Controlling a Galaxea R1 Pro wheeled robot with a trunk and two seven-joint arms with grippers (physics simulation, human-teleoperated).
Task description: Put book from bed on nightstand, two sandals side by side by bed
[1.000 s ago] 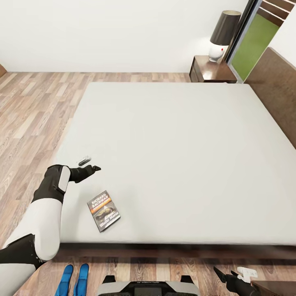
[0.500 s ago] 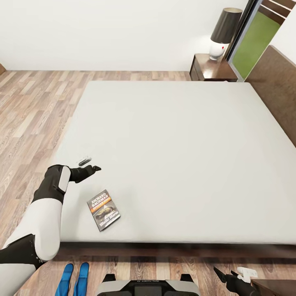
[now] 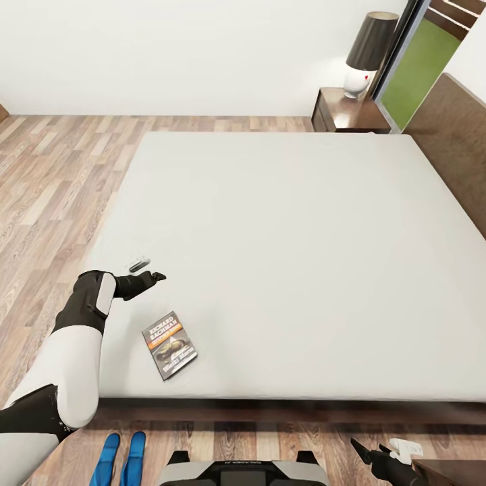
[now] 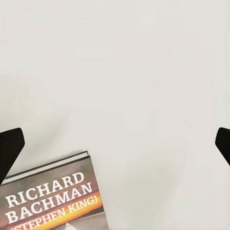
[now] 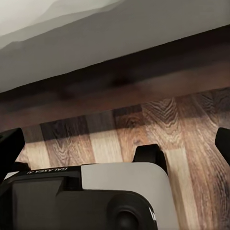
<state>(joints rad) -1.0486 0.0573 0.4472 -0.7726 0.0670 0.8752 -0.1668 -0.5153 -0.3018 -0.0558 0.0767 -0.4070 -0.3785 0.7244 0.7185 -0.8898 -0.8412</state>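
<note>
I have the left gripper out over the bed, jaws spread wide with nothing between them; the wrist view puts a dark fingertip at each edge with bare mattress across the gap. The book lies flat on the mattress just short of the gripper, back toward my base and near the bed's edge, so I judge I have overshot it slightly and need to draw back and come down before closing. The wrist view gives me the title lettering on the book's top corner, which the head view shows too small to read cleanly, and confirms the cover sits outside the fingers' span.

The sandals lie side by side on the floor beside the bed, below and behind the left gripper. The right gripper hangs low near my base; from here its jaws look parted, though I cannot be sure. A nightstand stands far beyond the left gripper, at the headboard end.
</note>
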